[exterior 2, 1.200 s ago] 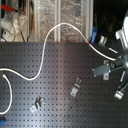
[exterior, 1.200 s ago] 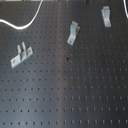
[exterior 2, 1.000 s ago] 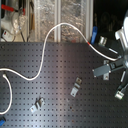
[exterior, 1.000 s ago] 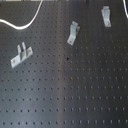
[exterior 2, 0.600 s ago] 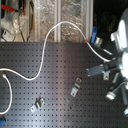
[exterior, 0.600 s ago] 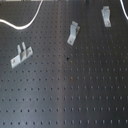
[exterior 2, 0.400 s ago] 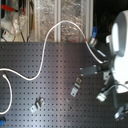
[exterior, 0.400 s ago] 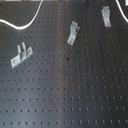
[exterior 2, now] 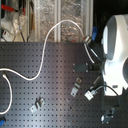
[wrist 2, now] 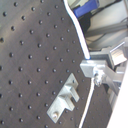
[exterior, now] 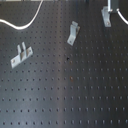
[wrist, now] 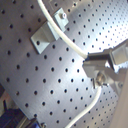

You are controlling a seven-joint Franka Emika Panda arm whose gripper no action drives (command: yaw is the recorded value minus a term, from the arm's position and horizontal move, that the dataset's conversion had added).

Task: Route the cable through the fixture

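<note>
Cable (exterior 2: pixel 47 42) is a thin white cord on the black perforated board (exterior: pixel 65 95). In the second exterior view it runs from that view's left edge, arcs up over the board's back edge and drops toward the arm (exterior 2: pixel 117 47) at the second exterior view's right. In the first exterior view one loop shows top left, and another stretch (exterior: pixel 120 17) comes off the gripper (exterior: pixel 113 5) at the top right corner.

Both wrist views show the cord passing straight through the gripper (wrist: pixel 102 67). The fingers (wrist 2: pixel 92 67) look pinched on it, narrow gap, so I read it as held.

Key relation: the held stretch runs past the nearest bracket (wrist: pixel 47 32), close alongside it in the first wrist view. Whether the cord touches it or sits in its slot I cannot tell. In the second wrist view the cord crosses over this bracket (wrist 2: pixel 65 100), at a steep angle to its long axis.

Two more brackets, middle (exterior: pixel 73 32) and far one (exterior: pixel 21 55), sit well apart toward the first exterior view's left, with no cord near them. My read: routing has barely begun, and the next move needs the cord brought sideways into the near bracket.
</note>
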